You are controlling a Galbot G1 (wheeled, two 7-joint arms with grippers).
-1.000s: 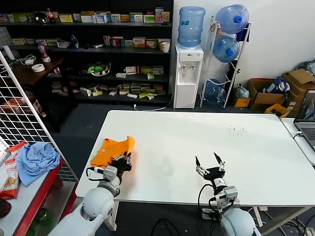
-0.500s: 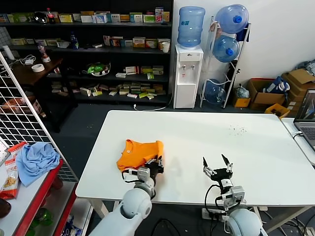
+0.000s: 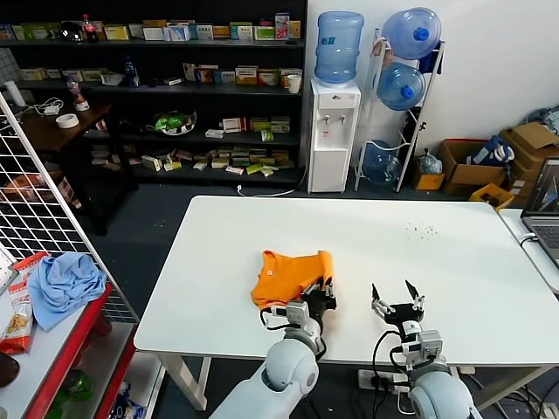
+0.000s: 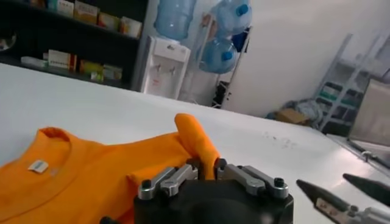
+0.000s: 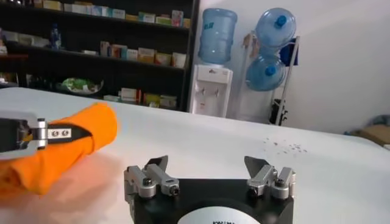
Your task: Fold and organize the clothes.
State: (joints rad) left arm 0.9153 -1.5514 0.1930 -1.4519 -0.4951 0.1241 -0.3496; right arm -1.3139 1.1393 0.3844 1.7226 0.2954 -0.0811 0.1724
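Observation:
The orange T-shirt (image 3: 286,276) lies bunched near the front middle of the white table (image 3: 437,253). My left gripper (image 3: 325,291) is shut on a fold of the T-shirt at its right edge. In the left wrist view the fold of the T-shirt (image 4: 196,141) rises between the closed fingers of the left gripper (image 4: 207,165), with the round neck and label to one side. My right gripper (image 3: 397,295) is open and empty, just to the right of the shirt. In the right wrist view the right gripper (image 5: 209,167) stands open, with the held T-shirt (image 5: 67,143) off to its side.
A red cart at the far left holds a light blue cloth (image 3: 63,284) and snack packets. A white wire grid (image 3: 35,201) stands beside it. A laptop (image 3: 546,209) sits at the right edge. Shelves, a water dispenser (image 3: 334,131) and boxes stand behind the table.
My left gripper has dragged the orange T-shirt rightward across the table, from the left edge to the front middle. My right gripper has shifted slightly right and stays open.

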